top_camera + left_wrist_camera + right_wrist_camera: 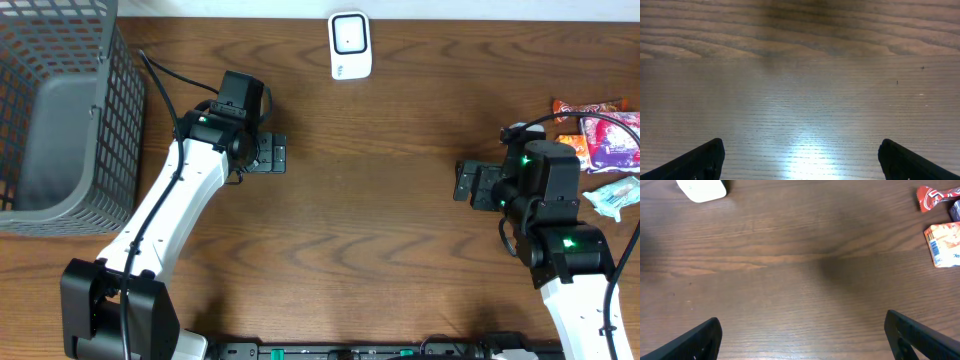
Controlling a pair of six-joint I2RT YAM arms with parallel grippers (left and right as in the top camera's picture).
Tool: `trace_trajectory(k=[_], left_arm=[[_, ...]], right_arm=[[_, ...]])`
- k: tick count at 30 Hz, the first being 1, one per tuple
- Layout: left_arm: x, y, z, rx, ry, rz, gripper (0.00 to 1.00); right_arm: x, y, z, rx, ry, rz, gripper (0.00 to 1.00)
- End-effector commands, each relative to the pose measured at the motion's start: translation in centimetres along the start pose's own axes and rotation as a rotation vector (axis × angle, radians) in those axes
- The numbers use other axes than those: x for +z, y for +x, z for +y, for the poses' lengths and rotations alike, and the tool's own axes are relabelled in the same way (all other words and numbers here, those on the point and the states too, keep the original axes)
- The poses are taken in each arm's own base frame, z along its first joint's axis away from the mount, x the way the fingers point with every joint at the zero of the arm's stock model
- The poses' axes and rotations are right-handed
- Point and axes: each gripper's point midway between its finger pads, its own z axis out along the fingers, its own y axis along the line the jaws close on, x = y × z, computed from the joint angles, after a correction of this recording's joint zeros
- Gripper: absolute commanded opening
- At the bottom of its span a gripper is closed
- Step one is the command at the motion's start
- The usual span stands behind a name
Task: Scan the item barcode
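Snack packets (612,140) lie in a loose cluster at the right edge of the tabletop (380,230), and neither arm holds one. The left fingers (699,161) are spread wide with nothing between them, and the left wrist view shows only bare wood grain beneath. The right fingers (694,341) are also parted wide and empty over bare wood. In the right wrist view a red packet (935,197) and an orange packet (946,244) sit well off to the side of those fingers, and the white scanner (702,189) shows at the opposite top corner.

Seen from overhead, the left fingers point toward the middle of the tabletop from its left half. The right fingers point back at them from the right half, with open wood between the two. The packets lie just beside the right arm (548,200), away from its fingers. The scanner stands at the far edge near the centre, apart from both arms. A grey mesh basket (110,110) fills the far left corner, beside the left arm (180,200).
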Motion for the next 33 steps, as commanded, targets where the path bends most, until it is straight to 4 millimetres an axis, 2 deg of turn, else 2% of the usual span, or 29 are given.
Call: trace_trajectory(k=[1, 8, 20, 26, 33], left_arm=[[0.1, 0.0, 0.2, 0.015, -0.013, 0.001, 0.98], [0.1, 0.0, 0.2, 0.015, -0.013, 0.001, 0.98], [0.1, 0.0, 0.2, 0.015, -0.013, 0.001, 0.98], [0.1, 0.0, 0.2, 0.015, -0.013, 0.001, 0.98], [0.1, 0.0, 0.2, 0.015, -0.013, 0.001, 0.98]], right_arm=[[-0.1, 0.2, 0.3, 0.006, -0.013, 0.001, 0.99], [-1.2, -0.2, 0.3, 0.006, -0.018, -0.029, 0.99], [-6.4, 0.2, 0.2, 0.008, -0.035, -0.128, 0.99], [-8.6, 1.6, -0.1, 0.008, -0.038, -0.143, 0.99], [-10.5, 4.5, -0.6, 0.007, -0.031, -0.103, 0.99]])
